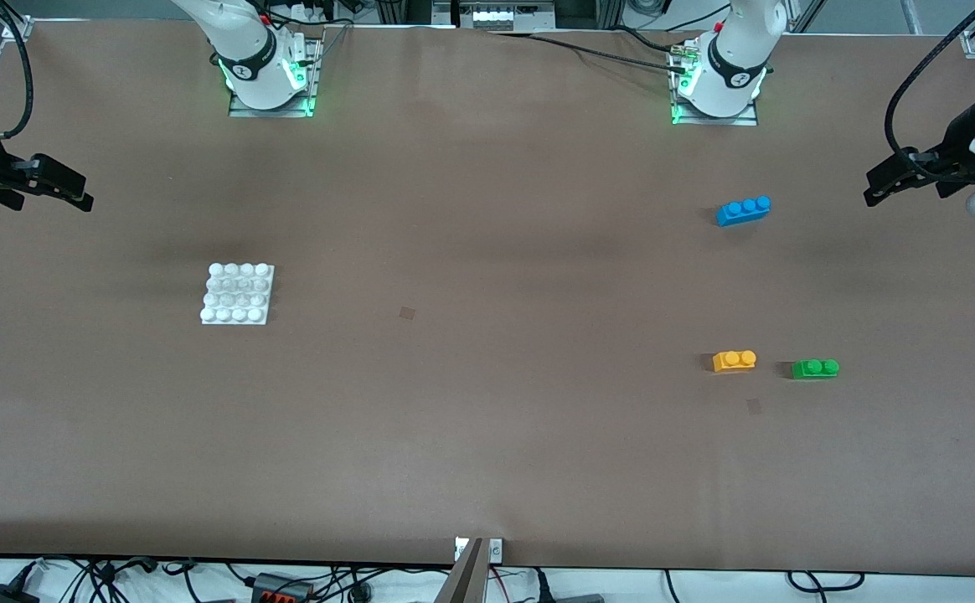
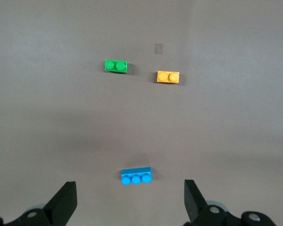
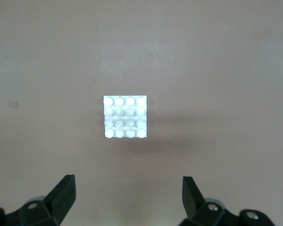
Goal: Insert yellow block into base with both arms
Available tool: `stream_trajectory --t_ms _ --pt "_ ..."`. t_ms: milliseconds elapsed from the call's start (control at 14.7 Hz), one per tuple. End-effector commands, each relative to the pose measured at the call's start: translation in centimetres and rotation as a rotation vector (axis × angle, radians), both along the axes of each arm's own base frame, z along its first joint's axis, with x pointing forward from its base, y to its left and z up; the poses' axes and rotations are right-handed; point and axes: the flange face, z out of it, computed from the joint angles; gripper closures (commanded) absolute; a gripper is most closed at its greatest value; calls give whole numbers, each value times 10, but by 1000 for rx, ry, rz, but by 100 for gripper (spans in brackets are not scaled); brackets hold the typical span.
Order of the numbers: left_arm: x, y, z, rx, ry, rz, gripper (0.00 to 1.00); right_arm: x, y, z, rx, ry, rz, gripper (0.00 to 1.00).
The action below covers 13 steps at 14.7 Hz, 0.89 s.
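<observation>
Front view: the yellow block [image 1: 735, 361] lies on the table [image 1: 487, 435] toward the left arm's end, nearer the camera than the blue brick [image 1: 743, 209], with the green brick [image 1: 815, 368] just beside it and closer to that end of the table
Base: the base [image 1: 237, 293] sits flat toward the right arm's end, well apart from all three bricks, studs up, nothing on it
Left gripper: the left gripper [image 1: 894, 179] hangs high at its own end of the table, over the edge region, jaws spread wide and empty; its wrist view looks down on the bricks, with the blue one between its fingers [image 2: 63, 203]
Right gripper: the right gripper [image 1: 56, 184] hangs high at its own end, jaws equally wide, empty; its wrist view centres the base between its fingers [image 3: 62, 197]
Progress: nothing is grasped yet, so I judge the task is at its very start
Risk, wrong brick: green and yellow are the same shape and close together, so a descent aimed slightly off could close on the green one or nudge it
Risk, grip: a small low brick may twist or slip if the fingers pinch it off-centre
Risk, base: the plate looks light and unfixed; pressing the block in while it is not steadied would likely slide or tip it
Risk, alignment: a tilted block would jam on the studs rather than seat
</observation>
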Motion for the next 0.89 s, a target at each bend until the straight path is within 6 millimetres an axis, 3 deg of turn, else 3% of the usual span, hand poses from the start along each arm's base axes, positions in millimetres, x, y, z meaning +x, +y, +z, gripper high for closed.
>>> stream_trajectory --t_ms 0,546,819 --pt "-2 0 -1 -17 6 -21 0 -1 -1 6 -9 4 10 0" --pt "-2 1 -3 -18 14 -19 0 -5 -3 1 -6 52 8 0" --pt "5 3 1 -21 7 -15 0 -5 -6 -18 27 134 2 0"
